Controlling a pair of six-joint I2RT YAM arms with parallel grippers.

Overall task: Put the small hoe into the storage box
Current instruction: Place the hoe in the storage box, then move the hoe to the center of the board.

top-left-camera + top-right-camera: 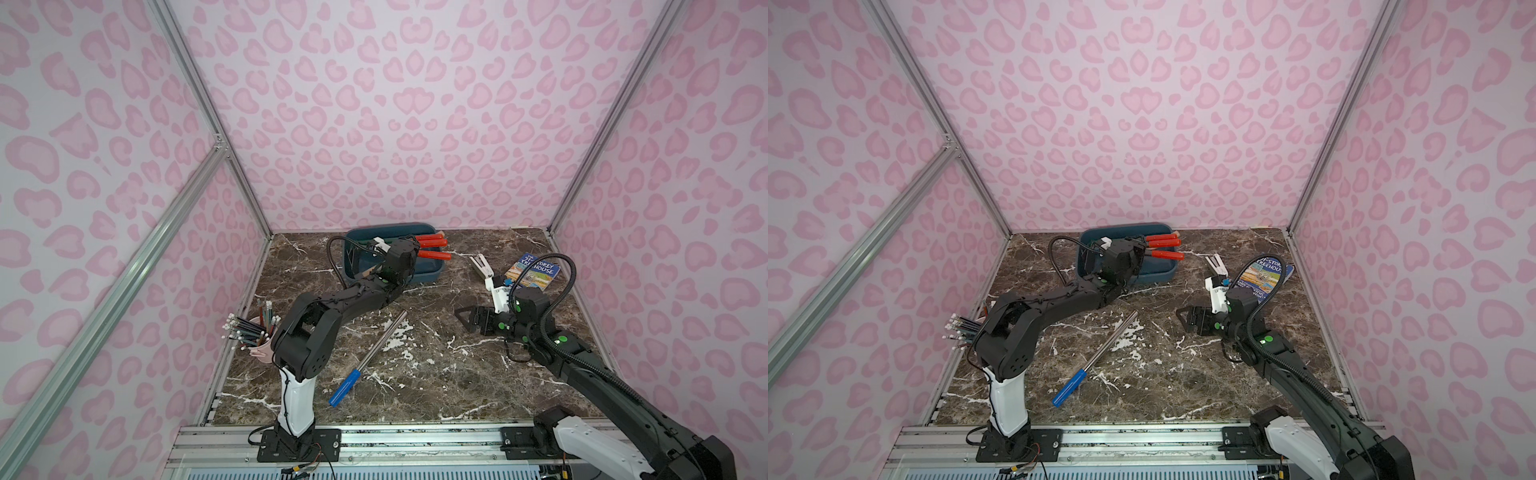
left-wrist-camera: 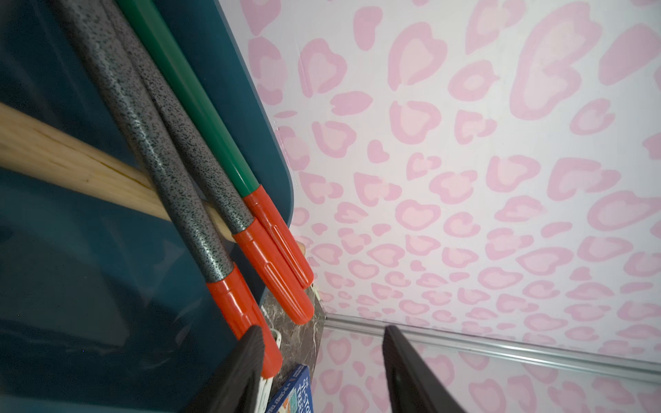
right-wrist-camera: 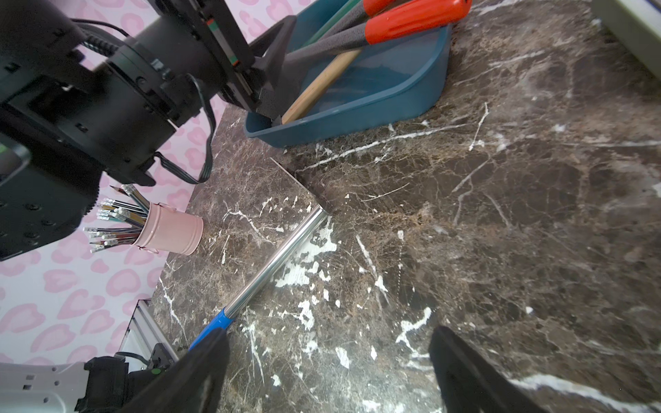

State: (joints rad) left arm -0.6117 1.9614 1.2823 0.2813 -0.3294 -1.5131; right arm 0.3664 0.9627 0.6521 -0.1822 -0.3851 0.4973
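Nearest, a blue-handled steel rod [image 1: 368,356] lies on the desk [image 1: 436,374], with a pink pencil cup [image 1: 262,347] beside the left arm. The right hand [image 3: 329,332] hovers wide open and empty. Beyond it lie a stapler [image 1: 482,266] and a book [image 1: 534,270]. Farthest, the small hoe [image 2: 157,178], apparently the speckled, orange-gripped tool, lies in the storage box [image 1: 424,277], its grip overhanging the rim. The left hand [image 2: 322,330] is above it, fingers parted and empty.

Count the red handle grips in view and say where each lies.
3, all poking over the storage box rim: the back grip by the wall, the middle grip, the front grip nearest the camera. The left arm may hide more.
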